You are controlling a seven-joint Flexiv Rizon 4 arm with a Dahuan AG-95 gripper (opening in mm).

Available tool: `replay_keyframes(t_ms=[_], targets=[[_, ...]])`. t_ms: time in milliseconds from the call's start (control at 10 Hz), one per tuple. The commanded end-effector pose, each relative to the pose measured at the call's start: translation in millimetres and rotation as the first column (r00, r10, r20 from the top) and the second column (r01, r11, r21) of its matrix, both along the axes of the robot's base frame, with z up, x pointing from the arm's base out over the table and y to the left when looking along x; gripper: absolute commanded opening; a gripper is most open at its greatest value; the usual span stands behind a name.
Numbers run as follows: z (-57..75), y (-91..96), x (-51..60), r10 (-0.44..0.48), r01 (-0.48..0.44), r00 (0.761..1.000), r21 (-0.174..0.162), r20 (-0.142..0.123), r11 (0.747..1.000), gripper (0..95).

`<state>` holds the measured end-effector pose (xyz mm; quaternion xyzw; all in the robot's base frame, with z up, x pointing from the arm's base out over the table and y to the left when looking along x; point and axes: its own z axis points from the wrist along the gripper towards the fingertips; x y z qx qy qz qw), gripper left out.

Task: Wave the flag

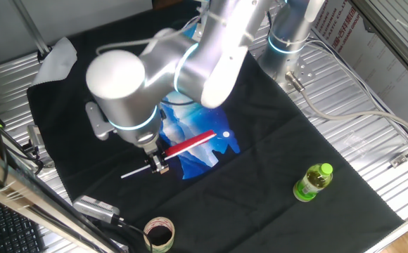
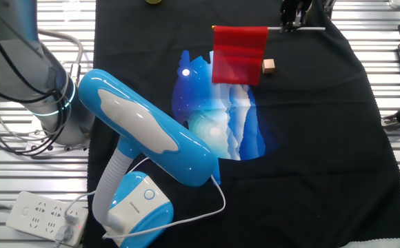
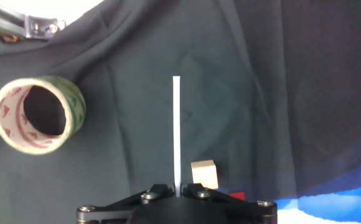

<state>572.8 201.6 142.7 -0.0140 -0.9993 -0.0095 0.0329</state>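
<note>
My gripper is shut on the thin white stick of the flag. It holds the stick level, a little above the black cloth. The red cloth of the flag hangs down from the stick, left of the gripper in the other fixed view. In one fixed view the red cloth shows as a narrow strip over the blue-and-white patterned cloth. In the hand view the stick passes between my fingers and points away from the camera.
A small wooden block lies just under the hand, also seen by the flag. A tape roll and a green bottle stand on the black cloth. A blue device and a power strip fill the other fixed view's foreground.
</note>
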Motion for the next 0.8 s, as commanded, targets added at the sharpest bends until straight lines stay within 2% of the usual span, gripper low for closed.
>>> replay_keyframes(t_ms=[100, 600, 800], targets=[[8.6, 1.5, -6.5, 0.002, -0.002, 1.000, -0.004, 0.000, 1.000, 0.0], [13.6, 6.4, -8.6, 0.032, -0.032, 0.999, -0.017, 0.007, 0.999, 0.0], [16.4, 8.9, -6.0, 0.031, -0.031, 1.000, -0.021, 0.003, 0.999, 0.0]])
